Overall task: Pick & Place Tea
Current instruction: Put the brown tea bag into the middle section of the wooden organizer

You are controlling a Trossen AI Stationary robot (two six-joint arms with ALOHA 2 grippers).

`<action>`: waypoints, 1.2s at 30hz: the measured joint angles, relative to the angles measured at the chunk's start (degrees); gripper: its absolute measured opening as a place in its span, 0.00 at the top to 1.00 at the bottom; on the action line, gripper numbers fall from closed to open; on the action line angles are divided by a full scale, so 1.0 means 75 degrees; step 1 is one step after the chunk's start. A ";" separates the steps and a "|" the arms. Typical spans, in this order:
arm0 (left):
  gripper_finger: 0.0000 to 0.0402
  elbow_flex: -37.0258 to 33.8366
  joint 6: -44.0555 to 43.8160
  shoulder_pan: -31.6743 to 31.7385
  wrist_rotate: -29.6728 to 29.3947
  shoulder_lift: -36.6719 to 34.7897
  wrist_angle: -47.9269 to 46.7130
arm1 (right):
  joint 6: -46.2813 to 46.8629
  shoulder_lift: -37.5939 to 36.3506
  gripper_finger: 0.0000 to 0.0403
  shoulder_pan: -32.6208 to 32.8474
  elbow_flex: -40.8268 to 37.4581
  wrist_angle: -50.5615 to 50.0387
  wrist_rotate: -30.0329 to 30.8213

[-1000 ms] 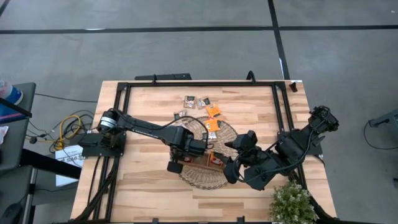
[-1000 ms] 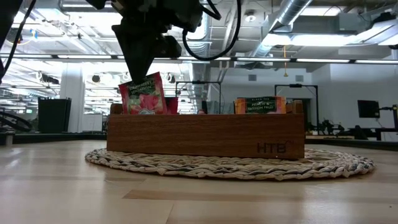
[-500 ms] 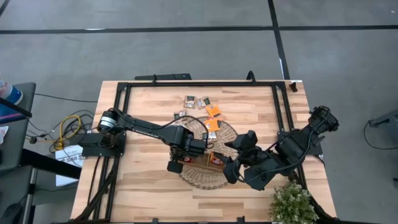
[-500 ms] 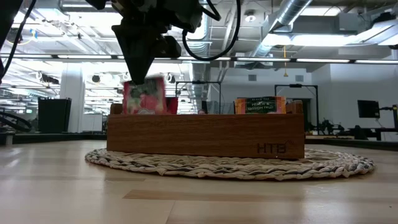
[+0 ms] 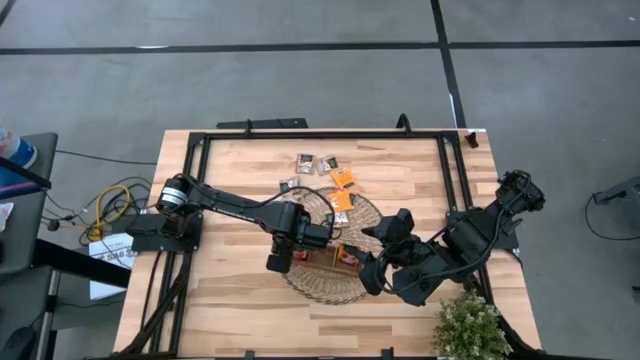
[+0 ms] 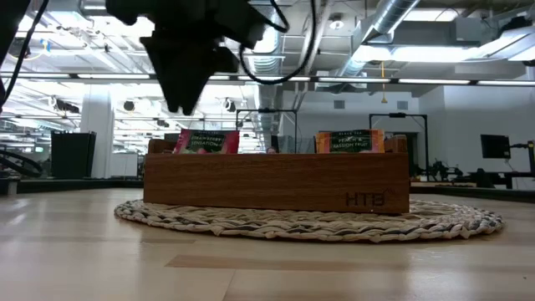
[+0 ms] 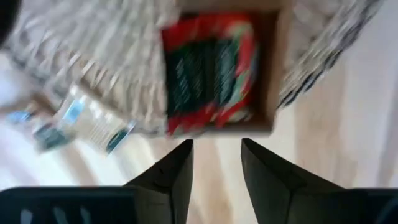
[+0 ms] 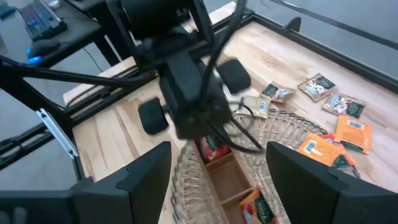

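A red tea sachet (image 7: 211,65) is seen lying in the end compartment of the wooden tray (image 6: 276,181), with its top edge showing just above the tray wall in the low view. It is not held by anything. An orange tea sachet (image 6: 349,140) is seen standing in the compartment at the other end of the tray. The tray is set on a round wicker mat (image 5: 300,282) on the table (image 5: 230,300).

More tea sachets (image 5: 318,163) are spread on the table beyond the mat, and two orange ones (image 8: 344,132) are seen at the mat's far edge. One pale sachet (image 7: 93,124) lies at the rim of the mat.

The left gripper (image 7: 216,163) is held above the tray end, and its jaws are apart with nothing between them. The right gripper (image 8: 217,174) is held near the other side of the mat, with its jaws wide apart and nothing in them.
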 joint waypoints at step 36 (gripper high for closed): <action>0.64 0.0003 -0.1769 0.4436 0.1205 -0.1549 0.2622 | -0.0450 0.0000 0.37 -0.1670 0.0000 -0.0965 -0.0720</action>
